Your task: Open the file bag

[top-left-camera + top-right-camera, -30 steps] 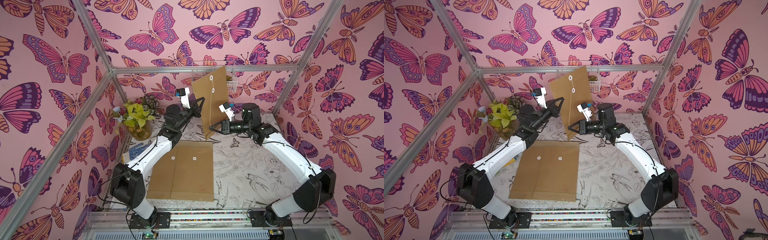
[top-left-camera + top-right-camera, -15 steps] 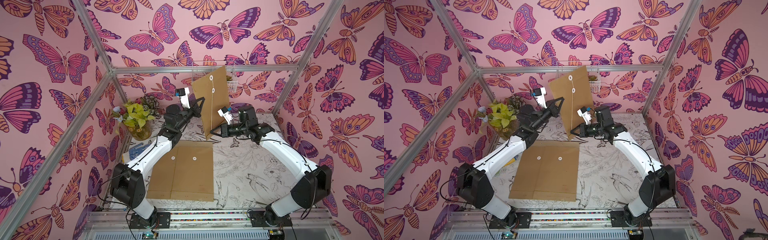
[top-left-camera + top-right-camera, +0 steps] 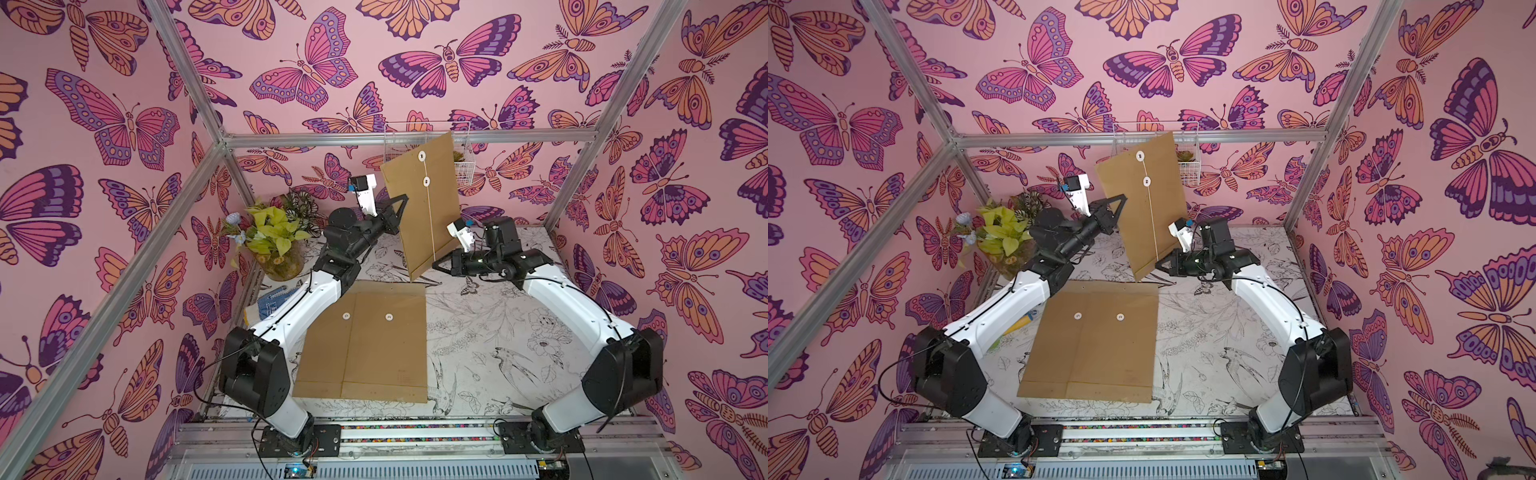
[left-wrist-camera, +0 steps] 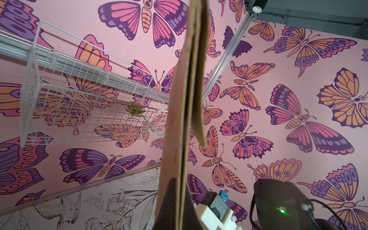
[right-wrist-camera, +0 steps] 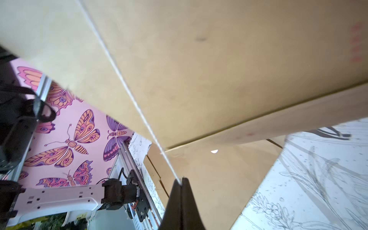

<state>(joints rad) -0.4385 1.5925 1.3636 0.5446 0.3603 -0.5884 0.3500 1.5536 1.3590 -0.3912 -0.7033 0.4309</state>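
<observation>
Kraft file bag (image 3: 419,208) hangs in the air over the back of the table (image 3: 498,332), roughly upright but tilted, with its button side facing both top views. Its white string (image 3: 431,224) runs taut from the lower button (image 3: 425,180) straight down the face to the bottom edge. It is one straight line, so it looks unwound, and the flap (image 4: 197,95) stands slightly off the body in the left wrist view. Left gripper (image 3: 402,202) is clamped on the bag's near side edge about mid-height, likely to brace it against the pull; that arm reaches up and forward, forearm rising steeply. Right gripper (image 5: 180,181) is pinched tight on the string's free end just off the bag's lower corner; that arm is stretched low and forward, gripper near horizontal and pointing across at the bag. A second file bag (image 3: 370,340) lies flat on the table in front — untouched.
</observation>
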